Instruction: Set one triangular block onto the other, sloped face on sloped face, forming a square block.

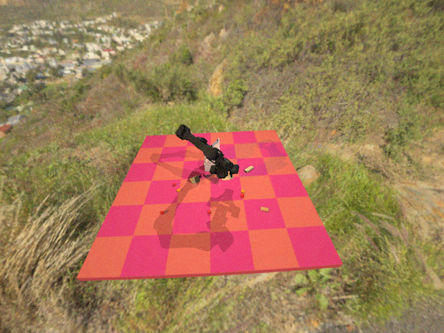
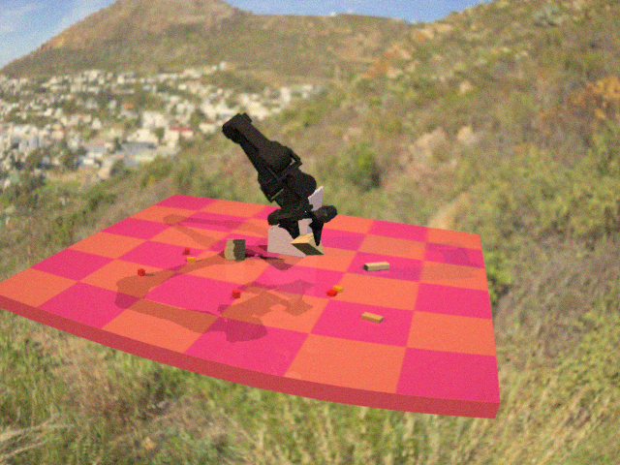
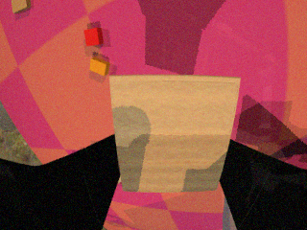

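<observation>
My gripper [image 1: 227, 175] [image 2: 306, 241] [image 3: 169, 138] is shut on a pale wooden triangular block [image 1: 226, 177] [image 2: 311, 241] [image 3: 175, 110]. The held block is raised off the table and tilted in the exterior view, with a broad wooden face toward the wrist camera. The fingers hold it by its two ends. The other triangular block [image 1: 194, 179] [image 2: 233, 249] rests on the checkered table [image 1: 229, 258] [image 2: 350, 365], left of the gripper in the top and exterior views and apart from it. Which way its sloped face points is hard to tell.
A pale upright panel [image 1: 209, 164] [image 2: 283, 241] stands close behind the gripper. Two small wooden bars [image 1: 248, 168] [image 2: 376, 265] lie to the right, one nearer the front. A red cube [image 1: 241, 195] [image 2: 331, 293] [image 3: 93, 36] lies beside a yellow cube [image 1: 243, 191] [image 3: 99, 66]. Several other small cubes lie leftward.
</observation>
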Controlling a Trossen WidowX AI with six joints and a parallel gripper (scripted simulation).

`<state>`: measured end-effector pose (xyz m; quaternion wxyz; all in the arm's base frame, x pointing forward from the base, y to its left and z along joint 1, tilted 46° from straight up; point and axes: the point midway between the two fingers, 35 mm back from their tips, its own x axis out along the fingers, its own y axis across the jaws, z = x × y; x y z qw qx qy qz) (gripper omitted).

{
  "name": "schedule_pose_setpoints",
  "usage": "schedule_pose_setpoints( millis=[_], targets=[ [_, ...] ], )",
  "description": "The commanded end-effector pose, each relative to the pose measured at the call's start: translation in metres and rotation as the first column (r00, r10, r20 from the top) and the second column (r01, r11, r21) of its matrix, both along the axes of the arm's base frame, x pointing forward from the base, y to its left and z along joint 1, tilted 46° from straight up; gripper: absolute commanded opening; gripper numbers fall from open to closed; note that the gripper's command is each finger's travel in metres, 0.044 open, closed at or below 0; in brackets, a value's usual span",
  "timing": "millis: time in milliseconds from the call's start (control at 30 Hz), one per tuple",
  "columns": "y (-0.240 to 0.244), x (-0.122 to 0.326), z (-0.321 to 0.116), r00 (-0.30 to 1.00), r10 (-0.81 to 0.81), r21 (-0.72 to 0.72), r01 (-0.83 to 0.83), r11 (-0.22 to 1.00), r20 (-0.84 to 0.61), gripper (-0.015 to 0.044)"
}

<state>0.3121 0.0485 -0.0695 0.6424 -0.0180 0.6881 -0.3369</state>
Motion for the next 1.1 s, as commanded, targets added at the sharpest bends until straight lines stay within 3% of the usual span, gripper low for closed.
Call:
schedule_pose_setpoints(
  millis=[0,333,667,1067],
  targets=[
    [0.004,0.003,0.001,0.994,0.103,-0.02,-0.104,0.994,-0.042,0.0],
    [0.009,0.005,0.002,0.903,0.371,-0.052,-0.39,0.919,-0.216,0.0],
    [0.015,0.008,0.004,0.714,0.572,-0.03,-0.635,0.772,-0.404,0.0],
    [0.007,0.006,0.03,0.672,0.6,-0.015,-0.671,0.741,-0.434,0.0]
  ],
)
